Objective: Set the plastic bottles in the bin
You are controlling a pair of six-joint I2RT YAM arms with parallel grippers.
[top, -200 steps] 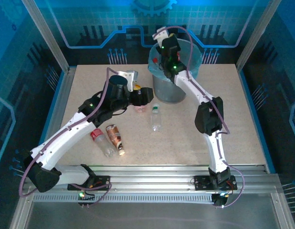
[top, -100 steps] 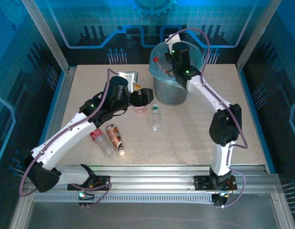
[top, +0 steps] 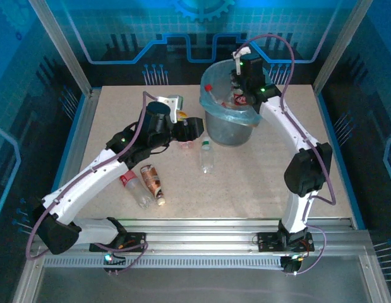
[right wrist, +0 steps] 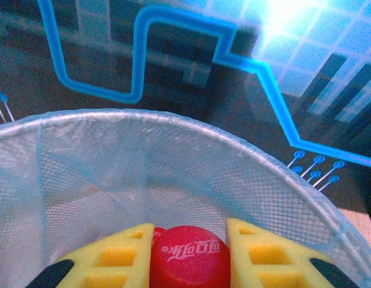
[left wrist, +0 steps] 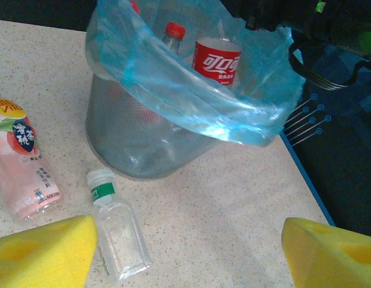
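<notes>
Release over the bin point(top: 228, 126): we judge the drop is the step in hand.
The right claw point(right wrist: 189, 231) hangs over the bin's blue-lined mouth, clamped on a red-capped bottle point(right wrist: 188, 264). We see its cap end-on, so its long axis runs down into the bin, and the claw need only open. The left claw point(left wrist: 185, 243) hovers, spread wide, above the counter point(left wrist: 233, 198), over a white-capped bottle point(left wrist: 119, 234) lying cap toward the bin.

Bin point(top: 230, 129) mouth blocked by right pincer point(top: 240, 95) clamping bottle point(left wrist: 216, 60); table point(top: 277, 170) right of bin free.
</notes>
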